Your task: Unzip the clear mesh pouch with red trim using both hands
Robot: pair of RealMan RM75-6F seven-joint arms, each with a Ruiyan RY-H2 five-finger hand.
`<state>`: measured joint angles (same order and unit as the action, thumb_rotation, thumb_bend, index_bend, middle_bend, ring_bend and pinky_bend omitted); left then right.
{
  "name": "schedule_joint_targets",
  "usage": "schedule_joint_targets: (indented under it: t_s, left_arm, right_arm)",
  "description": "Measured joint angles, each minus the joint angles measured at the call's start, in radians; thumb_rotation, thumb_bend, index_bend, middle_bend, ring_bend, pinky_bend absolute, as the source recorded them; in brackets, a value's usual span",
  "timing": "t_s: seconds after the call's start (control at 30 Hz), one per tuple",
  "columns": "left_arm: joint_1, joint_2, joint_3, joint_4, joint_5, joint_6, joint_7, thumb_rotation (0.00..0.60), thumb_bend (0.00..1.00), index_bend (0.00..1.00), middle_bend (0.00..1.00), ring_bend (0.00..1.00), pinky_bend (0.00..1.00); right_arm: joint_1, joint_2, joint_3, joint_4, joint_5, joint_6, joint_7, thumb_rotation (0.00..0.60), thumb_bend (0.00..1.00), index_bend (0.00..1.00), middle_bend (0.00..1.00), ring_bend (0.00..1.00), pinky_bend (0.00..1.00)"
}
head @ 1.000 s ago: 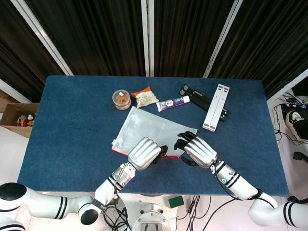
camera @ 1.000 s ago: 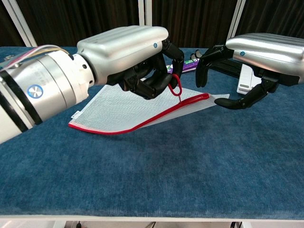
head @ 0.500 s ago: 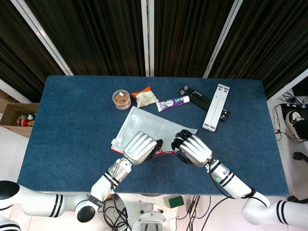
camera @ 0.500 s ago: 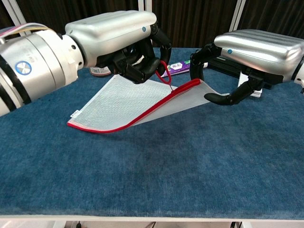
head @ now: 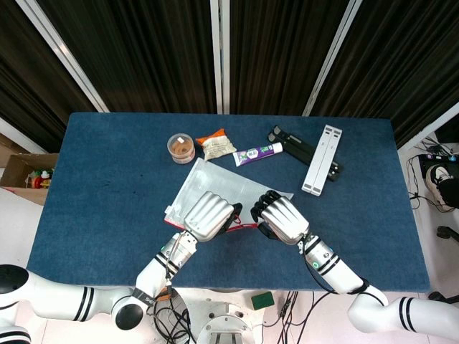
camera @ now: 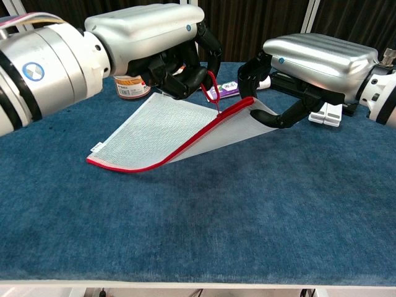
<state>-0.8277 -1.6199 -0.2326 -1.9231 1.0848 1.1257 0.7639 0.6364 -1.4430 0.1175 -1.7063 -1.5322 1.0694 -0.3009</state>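
The clear mesh pouch [head: 215,188] with red trim lies in the middle of the blue table, and its near right end is lifted off the cloth [camera: 161,127]. My left hand [head: 209,215] [camera: 154,43] is curled over that raised end and pinches the red zipper pull loop [camera: 210,86]. My right hand [head: 282,218] [camera: 315,59] sits just to the right of it and grips the pouch's right corner where the red trim ends [camera: 250,104], with fingers above and thumb below. The two hands are almost touching. The pouch's far left corner stays flat on the table.
Behind the pouch lie a round lidded tub [head: 181,147] [camera: 132,86], a snack packet [head: 216,143], a toothpaste tube [head: 257,153], a black folded tool [head: 294,145] and a long white bar [head: 322,159]. The table's front edge [camera: 198,281] is near.
Both hands have shifted left and away from the front edge, raising the pouch's right end higher. The right hand has closed in on the corner, and the red pull now stands more upright.
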Motion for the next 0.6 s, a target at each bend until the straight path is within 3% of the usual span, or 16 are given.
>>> schedule_joint_targets:
  t_s: [0.27,0.6]
  left_arm:
    - [-0.013,0.027,-0.006,-0.018,-0.055,0.018,0.010,0.600,0.59,0.58,0.84,0.85,1.00]
    - [0.014,0.042,0.037,-0.017,-0.036,0.038,-0.058,0.600,0.59,0.58,0.84,0.85,1.00]
  right_arm:
    - [0.003,-0.045,0.015,-0.009,0.060,0.003,-0.064,0.600,0.44,0.74,0.63,0.45,0.42]
    - [0.036,-0.011,0.069,-0.052,0.132,-0.039,0.014,0.600,0.52,0.80,0.66,0.49,0.42]
